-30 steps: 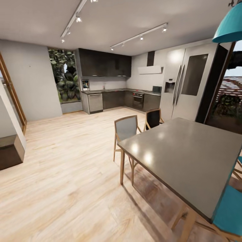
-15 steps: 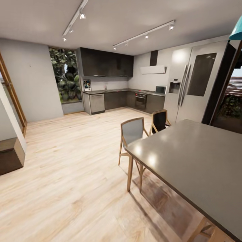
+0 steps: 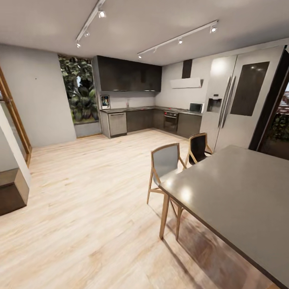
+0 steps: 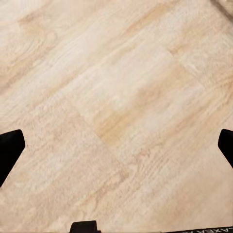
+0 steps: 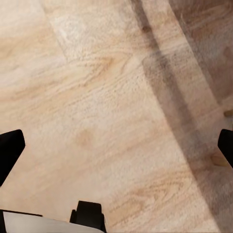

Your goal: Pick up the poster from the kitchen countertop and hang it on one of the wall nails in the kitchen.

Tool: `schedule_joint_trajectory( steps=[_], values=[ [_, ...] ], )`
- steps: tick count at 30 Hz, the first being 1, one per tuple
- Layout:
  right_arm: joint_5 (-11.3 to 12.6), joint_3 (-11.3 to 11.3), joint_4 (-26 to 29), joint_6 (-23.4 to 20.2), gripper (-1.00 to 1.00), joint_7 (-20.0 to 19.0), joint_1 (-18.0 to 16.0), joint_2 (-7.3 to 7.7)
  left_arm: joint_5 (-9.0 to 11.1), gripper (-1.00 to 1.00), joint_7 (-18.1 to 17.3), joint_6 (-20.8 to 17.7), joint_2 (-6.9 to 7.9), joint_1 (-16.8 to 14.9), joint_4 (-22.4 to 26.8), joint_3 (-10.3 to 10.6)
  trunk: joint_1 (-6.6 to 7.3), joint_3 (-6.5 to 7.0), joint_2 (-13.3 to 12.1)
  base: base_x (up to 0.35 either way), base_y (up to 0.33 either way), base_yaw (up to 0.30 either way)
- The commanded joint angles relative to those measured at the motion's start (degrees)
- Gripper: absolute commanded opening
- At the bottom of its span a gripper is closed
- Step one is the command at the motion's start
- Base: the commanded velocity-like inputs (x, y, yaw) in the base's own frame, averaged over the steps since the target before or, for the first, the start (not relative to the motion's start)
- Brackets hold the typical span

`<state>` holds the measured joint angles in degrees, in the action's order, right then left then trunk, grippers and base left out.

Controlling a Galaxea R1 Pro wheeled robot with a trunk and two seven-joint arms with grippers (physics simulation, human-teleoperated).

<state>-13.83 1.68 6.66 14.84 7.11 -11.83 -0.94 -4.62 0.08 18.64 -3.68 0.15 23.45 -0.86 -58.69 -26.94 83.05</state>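
Observation:
Far across the room, the poster (image 3: pixel 105 102) stands upright on the left end of the kitchen countertop (image 3: pixel 136 108), against the wall beside the window. The worktop runs as a grey L over dark cabinet fronts. In the left wrist view my left gripper (image 4: pixel 116 145) is open over bare wooden floor, its black fingertips (image 4: pixel 9 148) at the frame's edges. My right gripper (image 5: pixel 116 145) is open too, above wooden floor crossed by a dark shadow band. Wall nails are too small to make out.
A grey dining table (image 3: pixel 241 200) fills the near right, with two wooden chairs (image 3: pixel 165 164) at its far side. A steel fridge (image 3: pixel 237 104) stands at the right wall. A dark step (image 3: pixel 12 192) juts in at the left. Wooden floor (image 3: pixel 92 188) stretches open towards the kitchen.
The whole head view has shifted: the camera has moved forward and turned left, so the table and chairs sit lower and further right, and the teal lamp has left the frame.

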Motion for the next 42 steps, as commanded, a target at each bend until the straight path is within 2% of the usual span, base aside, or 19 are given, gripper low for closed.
schedule_joint_trajectory(
  steps=[1,29,42],
  values=[
    [-0.4,0.2,-0.1,0.1,1.0,0.4,0.0,0.02,-0.5,1.0,0.0,0.1,-0.01,0.0,0.1,-0.1,-0.03,-0.05,0.0,0.296,0.192,0.0],
    [-0.9,0.4,-0.1,0.1,1.0,0.4,0.0,0.24,-0.5,1.0,0.0,0.1,-0.01,0.0,0.1,-0.1,-0.03,-0.05,0.0,0.299,0.186,0.001],
    [-0.9,0.4,-0.1,0.1,1.0,0.4,0.0,0.24,-0.5,1.0,0.0,0.1,-0.01,0.0,0.1,-0.1,-0.03,-0.05,0.0,0.313,0.153,0.23]
  ],
)
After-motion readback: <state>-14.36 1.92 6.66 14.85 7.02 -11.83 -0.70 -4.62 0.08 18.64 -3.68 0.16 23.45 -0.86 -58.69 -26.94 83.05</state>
